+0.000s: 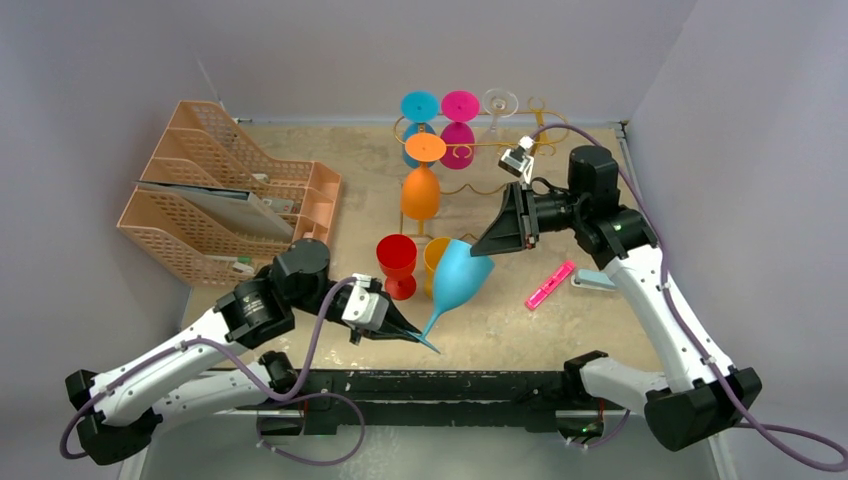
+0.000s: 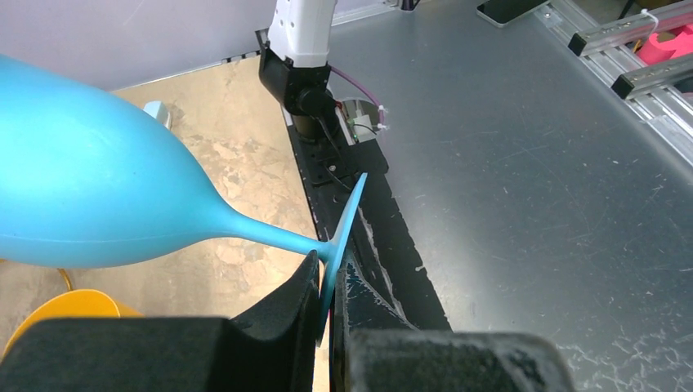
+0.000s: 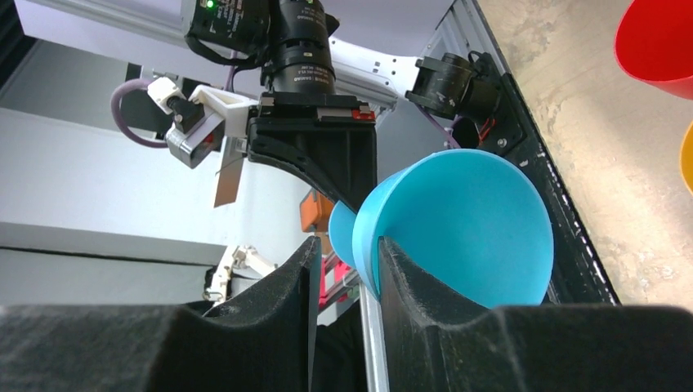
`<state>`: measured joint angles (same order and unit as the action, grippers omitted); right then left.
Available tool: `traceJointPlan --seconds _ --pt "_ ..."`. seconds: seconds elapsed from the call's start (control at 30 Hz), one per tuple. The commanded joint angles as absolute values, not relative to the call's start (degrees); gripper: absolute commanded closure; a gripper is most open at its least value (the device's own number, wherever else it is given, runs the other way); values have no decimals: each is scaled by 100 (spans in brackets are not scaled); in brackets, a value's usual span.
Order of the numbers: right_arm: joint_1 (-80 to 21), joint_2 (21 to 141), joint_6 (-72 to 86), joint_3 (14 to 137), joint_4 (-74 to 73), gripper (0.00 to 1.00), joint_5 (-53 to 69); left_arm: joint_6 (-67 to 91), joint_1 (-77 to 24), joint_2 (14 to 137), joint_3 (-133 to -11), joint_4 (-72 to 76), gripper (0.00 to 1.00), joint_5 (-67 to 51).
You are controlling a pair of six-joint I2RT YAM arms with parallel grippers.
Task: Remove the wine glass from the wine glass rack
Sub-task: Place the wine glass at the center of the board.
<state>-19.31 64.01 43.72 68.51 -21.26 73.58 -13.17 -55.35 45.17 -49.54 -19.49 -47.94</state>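
The blue wine glass (image 1: 462, 272) hangs tilted over the front of the table, away from the gold wire wine glass rack (image 1: 485, 146) at the back. My left gripper (image 1: 420, 340) is shut on the thin edge of its foot (image 2: 343, 220), and the bowl (image 2: 90, 204) points away to the upper right. My right gripper (image 1: 485, 245) is at the bowl's rim (image 3: 474, 220) with jaws apart. One finger (image 3: 409, 278) lies against the rim and the other stands clear of it.
Orange (image 1: 421, 190), cyan (image 1: 420, 105), magenta (image 1: 459, 130) and clear (image 1: 499, 103) glasses hang upside down on the rack. A red glass (image 1: 397, 262) and a yellow one (image 1: 437, 258) stand just behind the blue glass. Peach file trays (image 1: 220, 190) sit at left, a pink object (image 1: 551, 284) at right.
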Motion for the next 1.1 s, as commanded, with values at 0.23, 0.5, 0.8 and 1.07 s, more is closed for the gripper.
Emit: traceJointPlan --seconds 0.23,0.5,0.8,1.07 --pt "-2013 6144 3920 6874 -2615 75 8139 -1340 -5493 4587 -5106 -1823 100 -4527" --pt "-2103 6135 3911 6855 -2595 91 7978 -1258 -5495 4671 -5019 -1750 100 -4032" --pt "-2153 6026 3735 6944 -2775 100 7372 -988 -5493 4811 -5079 -1760 85 -3843" --pt "-2153 5910 3045 7239 -3758 100 6702 -784 -5493 4721 -5092 -1988 37 -3785"
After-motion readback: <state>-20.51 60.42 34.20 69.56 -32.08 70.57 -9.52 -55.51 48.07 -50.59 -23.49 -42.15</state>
